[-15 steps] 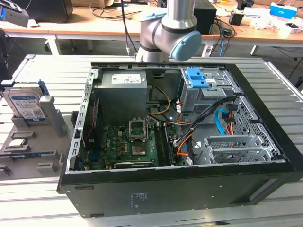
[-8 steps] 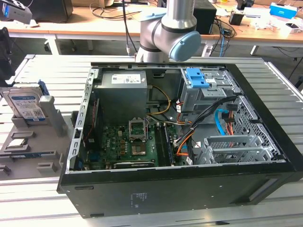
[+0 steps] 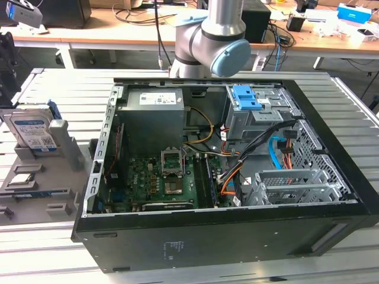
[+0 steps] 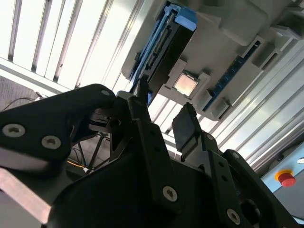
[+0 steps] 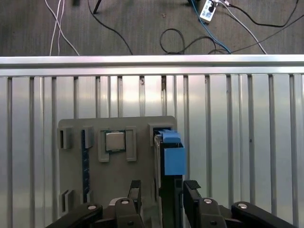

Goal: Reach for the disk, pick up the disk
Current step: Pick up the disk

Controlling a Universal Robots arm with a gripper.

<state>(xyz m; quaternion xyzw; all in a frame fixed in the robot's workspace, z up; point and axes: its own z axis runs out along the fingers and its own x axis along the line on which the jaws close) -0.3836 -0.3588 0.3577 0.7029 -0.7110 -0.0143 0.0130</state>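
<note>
Pincer (image 5: 164, 190): spread, with one finger seen on each side of the disk in the first wrist view — no contact is shown.
Disk (image 5: 172, 156): stood on edge in a grey holder (image 5: 76, 166), beside a square chip (image 5: 115, 141).
Holder: laid on the slatted bench (image 5: 237, 142), at the exterior view's left of an opened computer case (image 3: 207, 248).

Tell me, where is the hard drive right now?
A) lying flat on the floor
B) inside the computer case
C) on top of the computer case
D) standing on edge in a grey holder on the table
D: in the exterior view the hard drive stands on edge in the grey holder, beside the computer case, not in it.
</note>
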